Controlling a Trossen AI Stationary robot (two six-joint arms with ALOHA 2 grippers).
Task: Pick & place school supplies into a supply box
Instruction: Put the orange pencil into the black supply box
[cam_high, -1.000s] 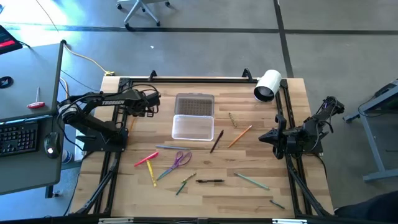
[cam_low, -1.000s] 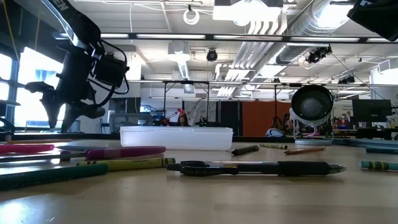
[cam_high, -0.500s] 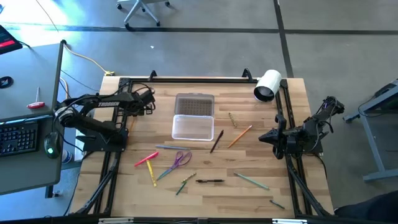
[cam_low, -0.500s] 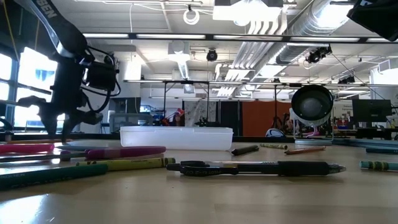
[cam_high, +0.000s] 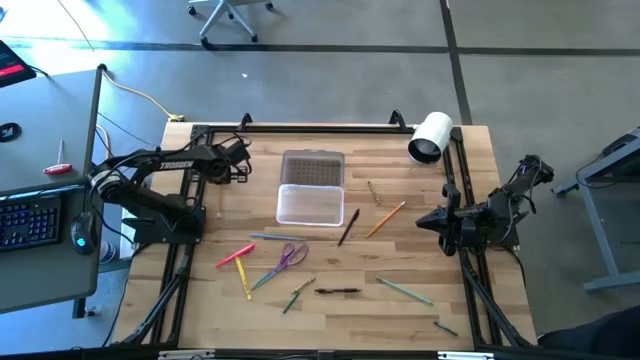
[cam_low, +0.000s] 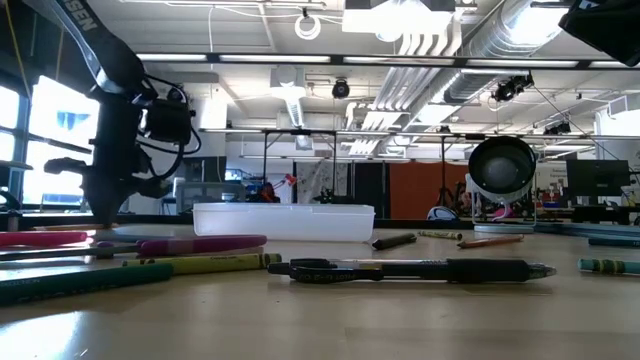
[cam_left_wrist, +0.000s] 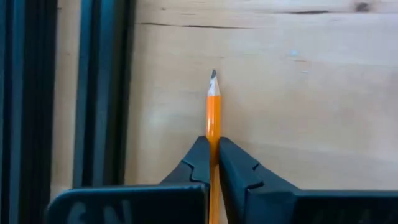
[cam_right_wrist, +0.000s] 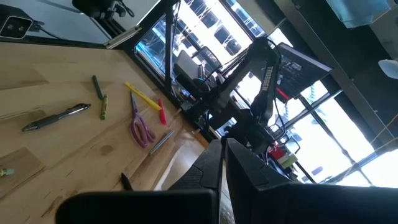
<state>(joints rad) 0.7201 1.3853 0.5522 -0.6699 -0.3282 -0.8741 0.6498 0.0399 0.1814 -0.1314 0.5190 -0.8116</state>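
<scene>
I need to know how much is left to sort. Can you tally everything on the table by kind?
Pens, pencils and markers: 11, counting the orange pencil gripped by the left gripper
Scissors: 1
Supply box: 1
White roll: 1
Total: 14; two tiny pieces are hard to make out, so the first count may be slightly off.

- Bare desk (cam_high: 400, 255) lies between the supply box (cam_high: 310, 203) and the right gripper (cam_high: 424, 220), crossed only by a dark pen, an orange pencil and a small crayon.
- The white roll (cam_high: 430, 137) blocks the far right corner.
- Pens and scissors (cam_high: 289, 257) clutter the near-left desk.
- The dark frame rail (cam_left_wrist: 99, 93) runs just beside the left gripper (cam_left_wrist: 213, 152).
</scene>
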